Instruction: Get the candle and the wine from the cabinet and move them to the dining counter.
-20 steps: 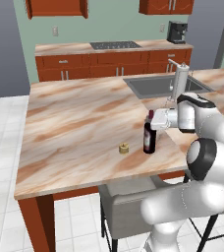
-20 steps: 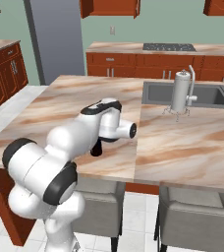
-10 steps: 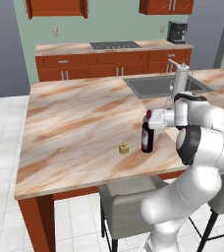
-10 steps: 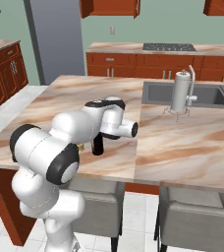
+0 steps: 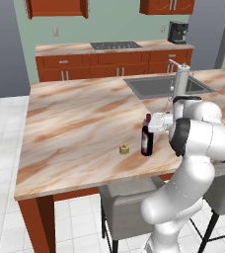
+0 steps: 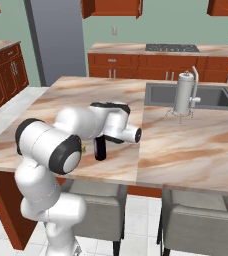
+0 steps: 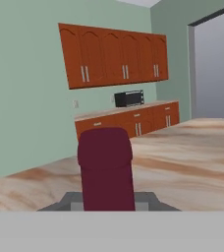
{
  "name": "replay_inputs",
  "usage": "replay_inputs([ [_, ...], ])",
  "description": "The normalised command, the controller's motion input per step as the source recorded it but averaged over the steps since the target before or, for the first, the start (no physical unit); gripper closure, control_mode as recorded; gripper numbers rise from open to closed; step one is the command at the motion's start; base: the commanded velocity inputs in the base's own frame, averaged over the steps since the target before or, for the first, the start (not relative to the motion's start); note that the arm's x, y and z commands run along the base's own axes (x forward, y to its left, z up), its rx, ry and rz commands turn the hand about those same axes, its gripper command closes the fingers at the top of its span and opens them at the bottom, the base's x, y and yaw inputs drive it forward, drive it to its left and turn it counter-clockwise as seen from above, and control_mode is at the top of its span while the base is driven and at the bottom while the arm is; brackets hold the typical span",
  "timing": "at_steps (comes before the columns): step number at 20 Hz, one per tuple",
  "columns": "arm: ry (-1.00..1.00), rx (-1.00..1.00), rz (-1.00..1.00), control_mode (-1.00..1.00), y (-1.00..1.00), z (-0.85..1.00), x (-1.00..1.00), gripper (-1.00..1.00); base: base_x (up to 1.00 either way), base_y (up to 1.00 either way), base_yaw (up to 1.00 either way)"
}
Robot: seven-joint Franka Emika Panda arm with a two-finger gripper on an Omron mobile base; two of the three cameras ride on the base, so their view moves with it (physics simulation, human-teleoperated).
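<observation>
- The wine [image 5: 146,141] stood upright on the table [image 5: 80,123], near its front edge and a little right of the middle.
- The end effector [image 5: 149,123] sat level at the bottle's neck, clamped on it from the right.
- From the hand view, the maroon neck capsule [image 7: 105,167] rose dead centre, right between the fingers.
- The candle [image 5: 124,148] sat on the table just left of the wine, close by but apart from it.
- From the right base view, the bottle's dark base [image 6: 100,149] showed under the white forearm, planted on the marble top.
- Further back and to the right, the steel sink [image 5: 164,86] lay inset in the table, with a tall silver faucet [image 6: 184,95] at its near rim.
- On the far wall, reddish-brown wall cabinets [image 7: 114,59] hung above a microwave [image 7: 129,98].
</observation>
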Motion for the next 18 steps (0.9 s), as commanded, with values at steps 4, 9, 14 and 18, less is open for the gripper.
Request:
replay_inputs([
  [4,0.00,0.00,0.00,-1.00,0.00,-0.38,0.12,1.00,0.00,0.00,0.00],
  [9,0.00,0.00,0.00,-1.00,0.00,-0.19,0.07,1.00,0.00,0.00,0.00],
  [14,0.00,0.00,0.00,-1.00,0.00,0.00,0.00,1.00,0.00,0.00,0.00],
  [18,0.00,0.00,0.00,-1.00,0.00,0.00,0.00,1.00,0.00,0.00,0.00],
])
